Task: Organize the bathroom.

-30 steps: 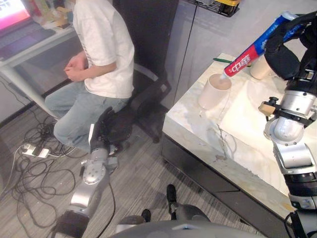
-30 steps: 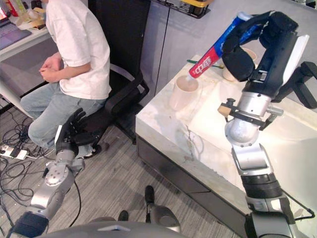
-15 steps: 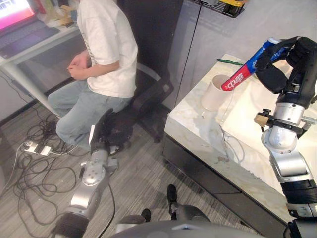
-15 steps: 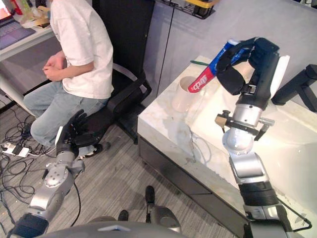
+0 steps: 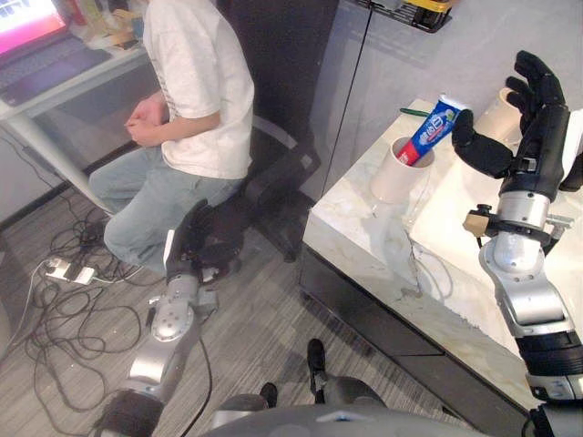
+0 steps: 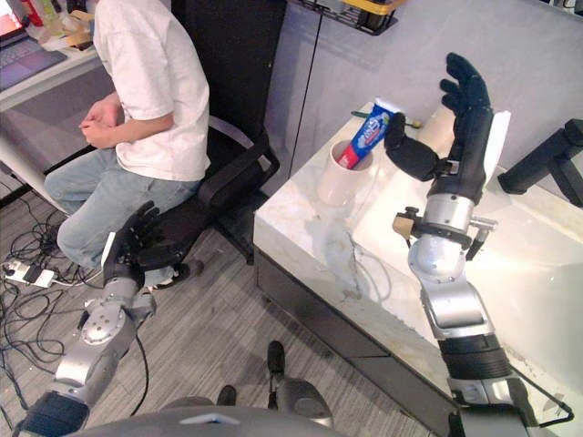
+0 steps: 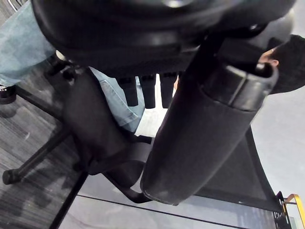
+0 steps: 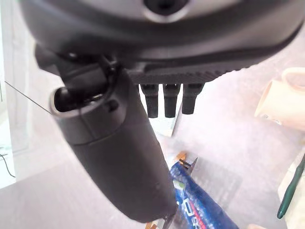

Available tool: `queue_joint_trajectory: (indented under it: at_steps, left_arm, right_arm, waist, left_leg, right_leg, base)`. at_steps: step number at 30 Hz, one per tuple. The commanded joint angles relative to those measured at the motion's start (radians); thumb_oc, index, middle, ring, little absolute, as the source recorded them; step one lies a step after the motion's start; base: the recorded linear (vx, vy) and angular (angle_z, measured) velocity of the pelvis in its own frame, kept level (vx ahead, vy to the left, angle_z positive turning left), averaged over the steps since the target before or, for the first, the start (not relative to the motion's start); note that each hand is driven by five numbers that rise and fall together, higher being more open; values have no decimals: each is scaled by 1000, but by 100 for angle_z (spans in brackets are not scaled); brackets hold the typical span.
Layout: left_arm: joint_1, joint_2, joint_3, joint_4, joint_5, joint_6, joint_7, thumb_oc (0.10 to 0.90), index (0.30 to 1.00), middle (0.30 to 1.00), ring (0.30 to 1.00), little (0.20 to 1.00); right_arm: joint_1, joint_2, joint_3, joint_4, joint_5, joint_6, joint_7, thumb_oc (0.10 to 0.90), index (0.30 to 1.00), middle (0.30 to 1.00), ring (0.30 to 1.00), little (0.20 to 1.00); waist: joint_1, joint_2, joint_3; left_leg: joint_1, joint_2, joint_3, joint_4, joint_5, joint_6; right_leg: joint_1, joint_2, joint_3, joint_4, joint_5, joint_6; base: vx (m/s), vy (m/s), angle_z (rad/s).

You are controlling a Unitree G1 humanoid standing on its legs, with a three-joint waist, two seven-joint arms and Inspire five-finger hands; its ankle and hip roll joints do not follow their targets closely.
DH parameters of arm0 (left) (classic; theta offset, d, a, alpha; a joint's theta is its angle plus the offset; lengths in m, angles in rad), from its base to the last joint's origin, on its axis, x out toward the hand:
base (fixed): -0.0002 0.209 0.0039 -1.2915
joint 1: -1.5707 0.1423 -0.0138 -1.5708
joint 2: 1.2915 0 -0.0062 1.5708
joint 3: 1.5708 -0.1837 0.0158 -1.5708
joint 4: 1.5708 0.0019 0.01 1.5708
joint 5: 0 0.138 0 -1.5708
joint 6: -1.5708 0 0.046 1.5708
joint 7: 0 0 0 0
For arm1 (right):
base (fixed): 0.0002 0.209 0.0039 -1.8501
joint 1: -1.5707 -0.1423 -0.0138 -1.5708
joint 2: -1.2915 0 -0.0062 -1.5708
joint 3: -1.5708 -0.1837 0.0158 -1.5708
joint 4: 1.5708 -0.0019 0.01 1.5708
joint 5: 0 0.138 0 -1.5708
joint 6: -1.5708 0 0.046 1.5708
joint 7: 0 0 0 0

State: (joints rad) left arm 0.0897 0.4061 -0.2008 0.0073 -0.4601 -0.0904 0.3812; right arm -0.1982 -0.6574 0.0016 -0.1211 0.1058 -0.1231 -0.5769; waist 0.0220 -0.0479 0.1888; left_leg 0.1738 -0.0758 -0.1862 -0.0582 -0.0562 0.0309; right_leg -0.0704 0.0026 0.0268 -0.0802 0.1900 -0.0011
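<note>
A blue and red toothpaste tube point(image 5: 425, 135) stands tilted in a cream cup point(image 5: 395, 179) at the far left corner of the marble counter point(image 5: 364, 238). My right hand point(image 5: 537, 105) is open just right of the tube, fingers straight up, thumb point(image 5: 477, 151) pointing toward the tube without touching it. In the right wrist view the tube's top point(image 8: 202, 207) shows past the thumb. A second cream cup point(image 5: 499, 114) and a green toothbrush point(image 5: 414, 112) lie behind. My left hand point(image 5: 189, 238) hangs low by the office chair, fingers relaxed and holding nothing.
A pale sink basin point(image 5: 455, 211) is sunk into the counter right of the cup. A person point(image 5: 187, 100) sits on a black office chair point(image 5: 273, 177) to the left, beside a desk point(image 5: 64, 86). Cables and a power strip point(image 5: 64, 273) lie on the floor.
My right hand has let go of the toothpaste tube, which now stands in the cup. Its fingers have opened and drawn back to the right.
</note>
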Motion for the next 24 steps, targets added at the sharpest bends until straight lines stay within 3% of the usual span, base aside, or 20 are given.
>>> queue_joint_trajectory:
  at_steps: [1,12,18,24]
  left_arm:
    - [-33,50,12,-133,69,-96,8,800,900,900,900,900]
    - [-66,46,11,-119,73,-111,42,800,900,900,900,900]
    - [-98,47,35,-87,93,-126,56,800,900,900,900,900]
    - [-143,53,66,0,140,-132,84,800,900,900,900,900]
  right_arm:
    - [-63,-23,-56,-27,19,-33,-29,800,900,900,900,900]
    - [-78,-19,-71,-29,54,-23,-67,800,900,900,900,900]
    - [-53,-5,-116,-49,175,-77,-89,800,900,900,900,900]
    - [19,8,-215,-52,291,-165,-140,800,900,900,900,900]
  waist:
    - [3,-32,-85]
    - [-11,-31,-83]
    - [-33,-28,-75]
    - [-76,-21,-61]
  left_leg:
    - [-53,14,45,74,-46,6]
    - [-51,4,55,68,-46,19]
    - [-46,-2,63,51,-41,30]
    - [-41,-7,86,-13,2,41]
  right_leg:
    - [49,-27,-14,48,-106,50]
    - [34,-36,3,58,-92,63]
    - [4,-41,27,74,-72,79]
    - [-51,-51,46,105,-24,110]
  base:
    - [-39,33,-1]
    - [-94,65,-3]
    - [-177,115,-13]
    - [-186,123,-16]
